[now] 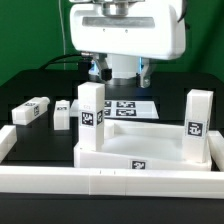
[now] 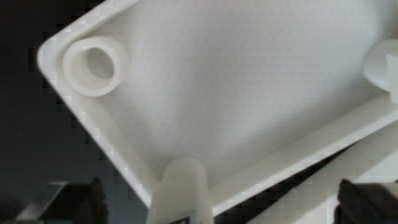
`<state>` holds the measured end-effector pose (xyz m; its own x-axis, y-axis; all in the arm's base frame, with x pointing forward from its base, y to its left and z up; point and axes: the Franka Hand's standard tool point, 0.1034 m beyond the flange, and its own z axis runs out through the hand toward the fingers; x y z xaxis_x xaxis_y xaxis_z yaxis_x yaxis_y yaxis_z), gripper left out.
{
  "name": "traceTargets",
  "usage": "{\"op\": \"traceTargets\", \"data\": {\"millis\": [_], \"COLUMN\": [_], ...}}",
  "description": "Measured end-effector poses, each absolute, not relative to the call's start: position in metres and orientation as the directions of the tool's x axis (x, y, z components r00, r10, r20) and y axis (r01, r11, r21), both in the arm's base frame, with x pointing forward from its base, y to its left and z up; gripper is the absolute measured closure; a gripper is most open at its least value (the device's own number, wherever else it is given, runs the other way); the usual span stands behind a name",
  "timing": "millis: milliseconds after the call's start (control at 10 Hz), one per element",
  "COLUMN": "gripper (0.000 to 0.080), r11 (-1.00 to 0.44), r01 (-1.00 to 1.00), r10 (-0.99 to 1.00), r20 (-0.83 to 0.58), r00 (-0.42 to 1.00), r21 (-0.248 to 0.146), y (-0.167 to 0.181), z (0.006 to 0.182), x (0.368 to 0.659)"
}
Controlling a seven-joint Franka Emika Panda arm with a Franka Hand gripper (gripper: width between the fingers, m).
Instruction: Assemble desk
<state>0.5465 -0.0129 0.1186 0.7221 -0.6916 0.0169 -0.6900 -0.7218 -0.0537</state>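
1. At ten o'clock from the tabletop (image 1: 170, 158) in the exterior view, two loose legs (image 1: 30, 110) lie on their sides. Two more stand upright on the tabletop.
2. Probably the step now is fetching a loose leg. Come straight down, clear of the upright leg (image 1: 92, 115), then grip squarely across the narrow sides.
3. Gripper (image 1: 120, 72) hangs at twelve o'clock, jaws wide apart, holding nothing.
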Motion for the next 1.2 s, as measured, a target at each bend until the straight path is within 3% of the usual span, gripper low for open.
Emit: {"op": "traceTargets", "data": {"millis": [400, 700, 900, 1200], "gripper": [0.0151, 0.0151, 0.0151, 0.0151], "r11": [-0.733, -0.627, -0.624, -0.459], "r01": [-0.678, -0.777, -0.779, -0.886], "r10": [-0.679, -0.778, -0.78, -0.886], "r20": [0.015, -0.007, -0.009, -0.041], "r00": [0.734, 0.628, 0.625, 0.462], "r21": [-0.05, -0.05, -0.056, -0.065], "y": [-0.012, -0.003, -0.003, 0.003], "z": [0.117, 0.107, 0.108, 0.105], "x": [0.546, 0.524, 0.526, 0.525]}}
